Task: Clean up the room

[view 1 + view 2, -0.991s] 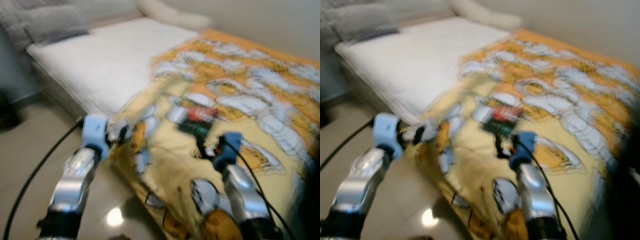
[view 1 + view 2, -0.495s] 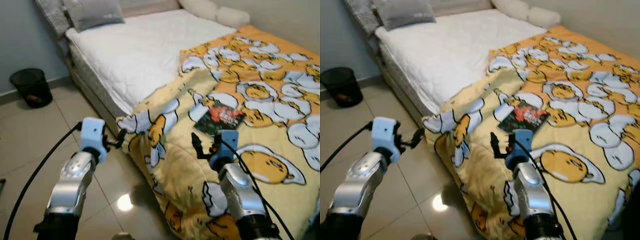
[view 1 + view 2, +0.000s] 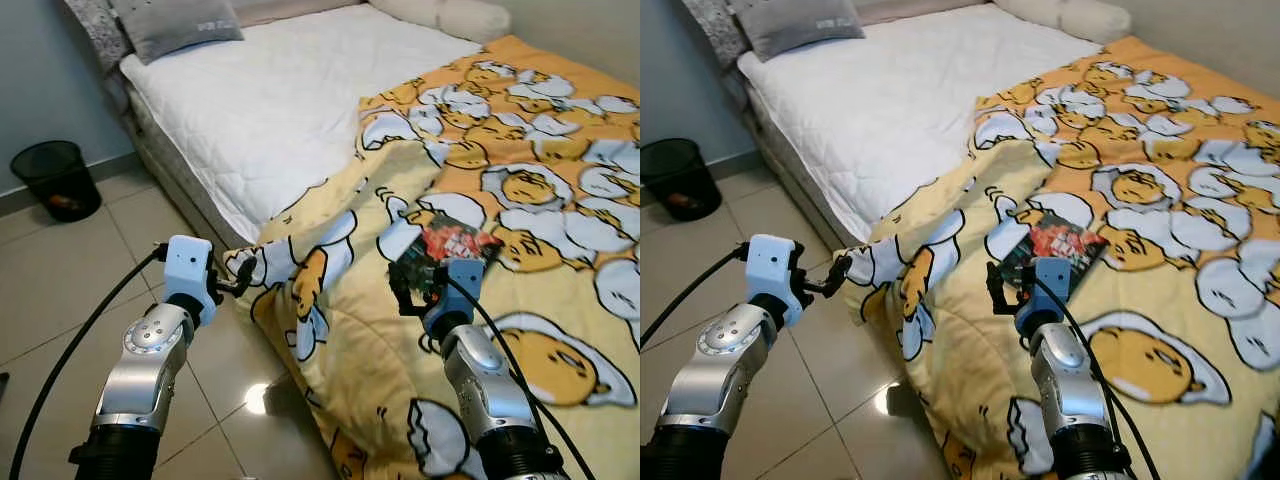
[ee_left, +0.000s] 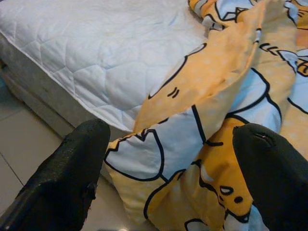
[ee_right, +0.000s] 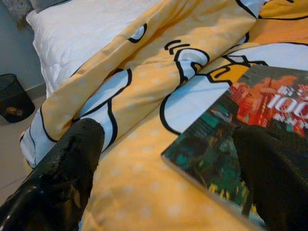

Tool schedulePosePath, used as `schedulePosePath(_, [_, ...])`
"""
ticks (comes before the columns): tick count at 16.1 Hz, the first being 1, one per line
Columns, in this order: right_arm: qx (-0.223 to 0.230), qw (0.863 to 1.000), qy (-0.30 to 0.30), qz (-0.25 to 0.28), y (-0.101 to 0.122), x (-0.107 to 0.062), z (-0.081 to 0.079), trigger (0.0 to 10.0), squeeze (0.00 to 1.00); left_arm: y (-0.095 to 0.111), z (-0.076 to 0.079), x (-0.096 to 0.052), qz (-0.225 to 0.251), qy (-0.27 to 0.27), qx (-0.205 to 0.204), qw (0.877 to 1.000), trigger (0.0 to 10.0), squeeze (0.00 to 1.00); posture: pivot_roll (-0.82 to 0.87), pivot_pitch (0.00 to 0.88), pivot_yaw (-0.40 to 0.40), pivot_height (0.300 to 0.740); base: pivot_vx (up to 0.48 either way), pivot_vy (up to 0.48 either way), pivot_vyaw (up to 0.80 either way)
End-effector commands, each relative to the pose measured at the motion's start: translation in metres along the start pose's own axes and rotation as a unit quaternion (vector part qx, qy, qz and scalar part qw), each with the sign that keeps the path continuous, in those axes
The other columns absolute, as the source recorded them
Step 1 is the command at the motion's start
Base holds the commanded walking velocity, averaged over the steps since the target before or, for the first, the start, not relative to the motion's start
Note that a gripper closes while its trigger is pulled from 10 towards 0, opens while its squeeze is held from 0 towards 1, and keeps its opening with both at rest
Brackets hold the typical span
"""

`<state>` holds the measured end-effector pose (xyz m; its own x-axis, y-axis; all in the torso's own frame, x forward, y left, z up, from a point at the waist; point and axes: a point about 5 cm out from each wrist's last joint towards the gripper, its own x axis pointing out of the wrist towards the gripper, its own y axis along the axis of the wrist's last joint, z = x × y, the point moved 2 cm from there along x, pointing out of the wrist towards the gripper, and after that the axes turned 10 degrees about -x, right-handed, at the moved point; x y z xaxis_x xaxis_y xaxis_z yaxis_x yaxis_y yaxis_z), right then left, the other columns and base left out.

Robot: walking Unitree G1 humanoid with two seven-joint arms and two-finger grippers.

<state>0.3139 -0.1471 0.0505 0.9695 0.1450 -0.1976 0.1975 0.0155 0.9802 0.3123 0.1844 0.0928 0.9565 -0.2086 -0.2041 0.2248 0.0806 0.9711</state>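
Left eye view: bed unmade, yellow blanket bunched right, drooping floorward; book on it. My left gripper gapes near its corner, right gripper gapes before book. Nothing tidied yet.

Book on blanket (yellow)

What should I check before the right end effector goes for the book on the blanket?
1. Right end effector open: ok, fingers spread in the right wrist view.
2. Book in view and unobstructed: ok, lying flat on the yellow blanket.
3. Right end effector lined up with the book: ok, the near corner sits between its fingers.
4. Left end effector clear of the book: ok, open at the blanket's hanging corner.
5. Firm surface under the book: cannot tell, the blanket is rumpled.
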Motion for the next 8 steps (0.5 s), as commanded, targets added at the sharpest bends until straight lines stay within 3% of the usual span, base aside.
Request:
schedulePosePath(1, [-0.004, 1.0, -0.008, -0.003, 0.0001, 0.0009, 0.0027, 10.0, 0.0, 0.0033, 0.0033, 0.0009, 0.003, -0.008, 0.004, 1.0, 10.0, 0.4, 0.13, 0.0, -0.022, 0.74, 0.311, 0.0, 0.0])
schedulePosePath(4, [-0.015, 1.0, -0.012, -0.009, -0.0008, 0.0014, 0.0033, 10.0, 0.0, 0.0025, 0.0037, 0.001, 0.0, -0.01, 0.007, 1.0, 10.0, 0.4, 0.13, 0.0, -0.023, 0.74, 0.264, 0.0, 0.0])
schedulePosePath(8, [0.004, 1.0, -0.009, -0.016, -0.0031, 0.0021, 0.0018, 10.0, 0.0, 0.0014, 0.0045, 0.0012, -0.003, -0.012, 0.011, 1.0, 10.0, 0.39, 0.13, 0.0, -0.023, 0.74, 0.0, 0.0, 0.0])
